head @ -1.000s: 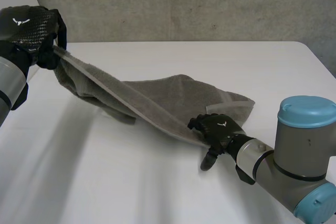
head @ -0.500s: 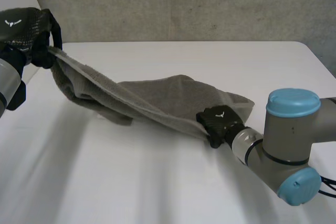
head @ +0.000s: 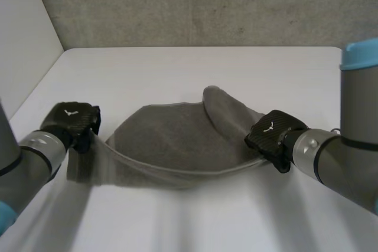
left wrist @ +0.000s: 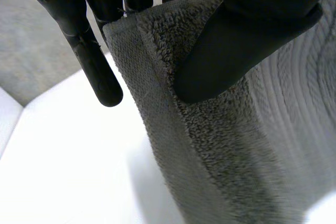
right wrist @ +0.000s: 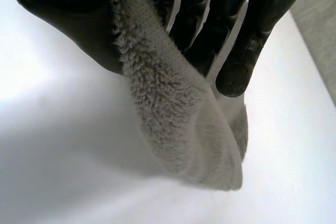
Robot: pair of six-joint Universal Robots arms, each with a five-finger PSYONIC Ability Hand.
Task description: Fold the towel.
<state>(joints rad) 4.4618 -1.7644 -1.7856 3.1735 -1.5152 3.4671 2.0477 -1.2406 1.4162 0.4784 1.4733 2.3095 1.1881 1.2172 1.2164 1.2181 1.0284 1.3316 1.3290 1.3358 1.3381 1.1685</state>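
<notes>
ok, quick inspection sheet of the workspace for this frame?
surface: white table, bare around the cloth.
job's things: grey towel, not yet folded flat. Its near edge sags in a curve between the two hands, and the rest lies rumpled on the table with a raised fold towards the right hand.
clutter: nothing seen.
hands: left hand pinches the towel's left end between thumb and fingers, as its wrist view shows. Right hand pinches the right end the same way.
cables: a small black loop just behind the right arm's wrist.
surroundings: grey concrete wall behind the table, white panel at its left side.
</notes>
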